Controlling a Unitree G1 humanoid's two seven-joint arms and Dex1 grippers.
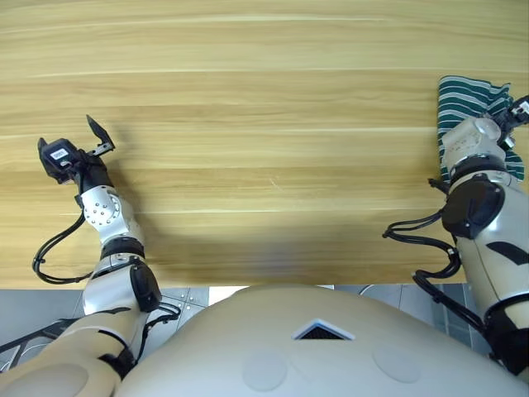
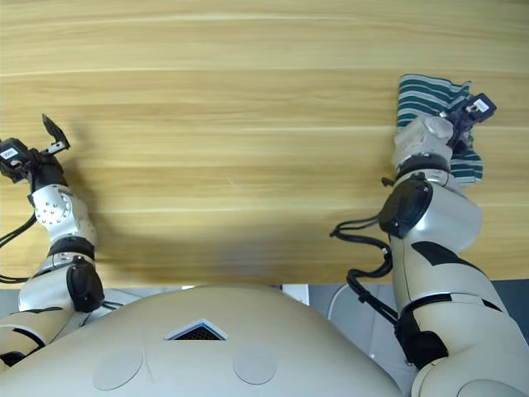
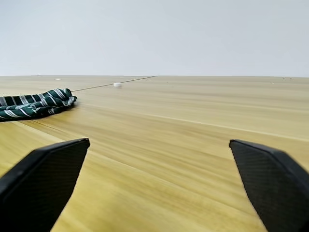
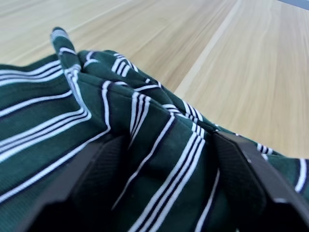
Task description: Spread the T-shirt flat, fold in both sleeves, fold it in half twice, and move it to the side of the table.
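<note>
Resting on the T-shirt, the right gripper is far over on the right side of the table. Its two black fingers are spread apart and they press down into the cloth. A soft bump of cloth sits between them and touches both fingers.

The T-shirt is dark green with thin white stripes. It is folded up into a small, thick bundle and lies on the wood. The right arm reaches over the near part of the bundle and hides it. The far part of the bundle sticks out past the gripper. One folded corner pokes up a little next to the fingers.

The left gripper is on the left side of the table, well apart from the T-shirt. Its two dark fingers are spread wide, and only bare wood shows between them. It hangs low over the table. I cannot tell if it touches the wood.

Seen from the left wrist, the green bundle lies a long way off across the table. A tiny white thing sits on the wood even farther away than the bundle.

The table is light brown wood, with long pale lines running from left to right.
</note>
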